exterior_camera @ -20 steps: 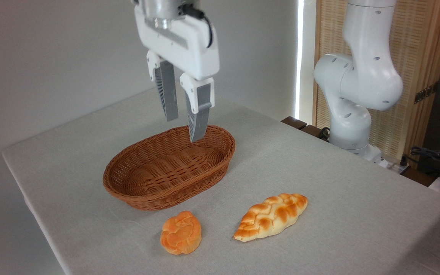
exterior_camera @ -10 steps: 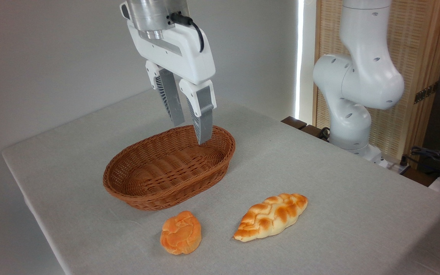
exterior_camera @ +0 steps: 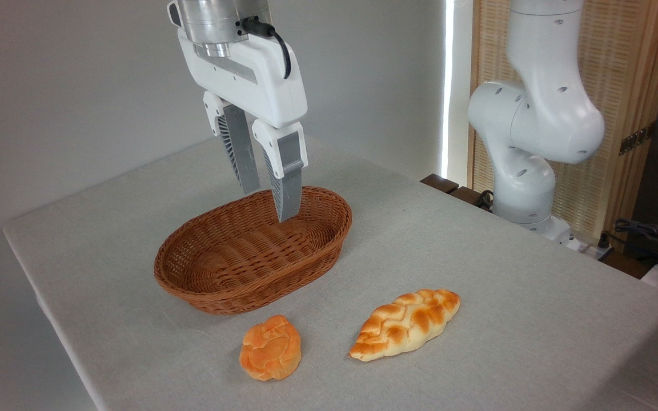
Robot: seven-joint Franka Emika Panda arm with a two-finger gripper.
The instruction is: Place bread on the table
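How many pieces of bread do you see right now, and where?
2. The braided bread lies on the table, right of the round bun, which sits in front of the basket. The basket looks empty; nothing seems hidden.

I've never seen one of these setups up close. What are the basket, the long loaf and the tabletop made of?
The basket looks like woven wicker or a plastic imitation: brown interlaced strands with a slight sheen. The long loaf has a smooth, glossy braided surface with even toasted patches, so it may be a foam or plastic replica, though real bread can't be ruled out. The tabletop is covered in matte grey-beige cloth, with faint creases.
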